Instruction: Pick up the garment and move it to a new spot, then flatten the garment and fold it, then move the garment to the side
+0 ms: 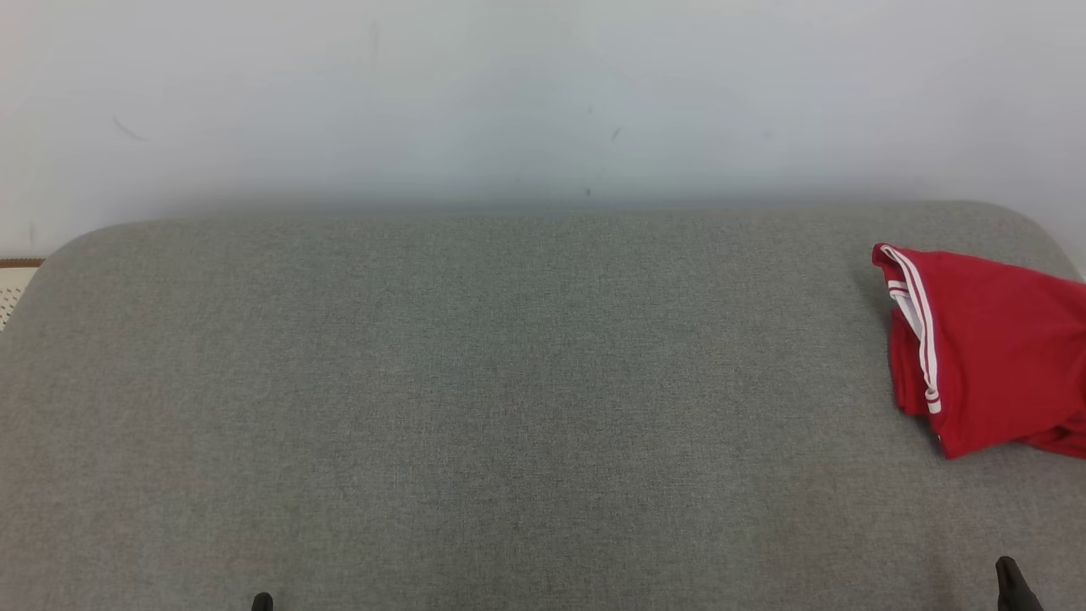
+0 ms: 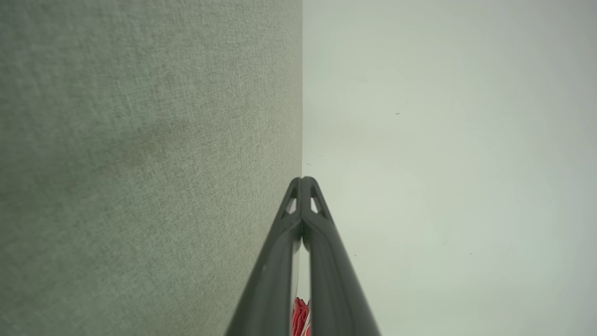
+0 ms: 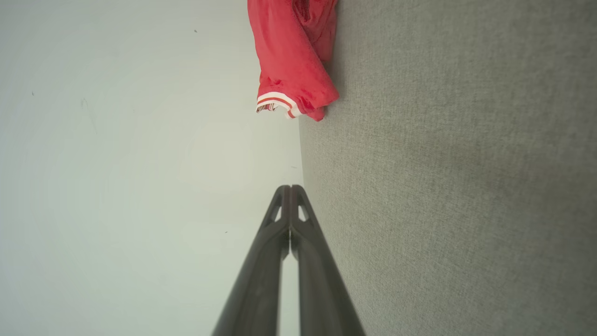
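A red garment (image 1: 988,352) with white stripe trim lies bunched at the far right of the grey fabric surface (image 1: 509,407), partly cut off by the head view's right edge. In the right wrist view the garment (image 3: 294,56) sits ahead of my right gripper (image 3: 290,187), which is shut and holds nothing. My left gripper (image 2: 302,179) is shut and empty too, with a sliver of the red garment (image 2: 301,317) showing between its fingers' bases. In the head view the left gripper (image 1: 262,601) and the right gripper (image 1: 1010,577) peek up from the bottom edge, both well short of the garment.
A pale wall (image 1: 543,93) rises directly behind the grey surface. The surface's rounded back corners show at left and right. A patterned strip of something (image 1: 17,284) lies past the left corner.
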Robot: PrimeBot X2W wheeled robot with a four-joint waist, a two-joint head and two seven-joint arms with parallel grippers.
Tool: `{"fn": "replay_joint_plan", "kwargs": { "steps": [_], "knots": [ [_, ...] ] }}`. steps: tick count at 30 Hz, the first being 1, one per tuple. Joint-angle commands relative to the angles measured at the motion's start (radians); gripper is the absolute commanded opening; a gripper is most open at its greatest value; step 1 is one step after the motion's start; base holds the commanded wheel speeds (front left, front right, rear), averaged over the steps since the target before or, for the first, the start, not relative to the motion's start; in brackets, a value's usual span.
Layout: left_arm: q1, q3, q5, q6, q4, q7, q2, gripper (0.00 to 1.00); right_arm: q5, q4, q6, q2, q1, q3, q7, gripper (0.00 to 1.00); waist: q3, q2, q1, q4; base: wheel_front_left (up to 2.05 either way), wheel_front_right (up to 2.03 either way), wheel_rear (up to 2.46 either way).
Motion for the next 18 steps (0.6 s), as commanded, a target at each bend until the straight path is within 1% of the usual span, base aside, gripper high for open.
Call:
{"fn": "replay_joint_plan", "kwargs": {
  "steps": [1, 18],
  "knots": [
    [0.011, 0.002, -0.004, -0.004, -0.002, 0.003, -0.001, 0.0, 0.002, 0.001, -0.001, 0.002, -0.005, -0.002, 0.003, 0.0, 0.0, 0.0, 0.0, 0.0, 0.0, 0.0, 0.0],
    [0.011, 0.001, -0.004, -0.004, -0.002, 0.002, -0.001, 0.0, 0.002, 0.001, -0.001, 0.002, -0.005, -0.001, 0.003, 0.0, 0.0, 0.0, 0.0, 0.0, 0.0, 0.0, 0.0]
  ]
}}
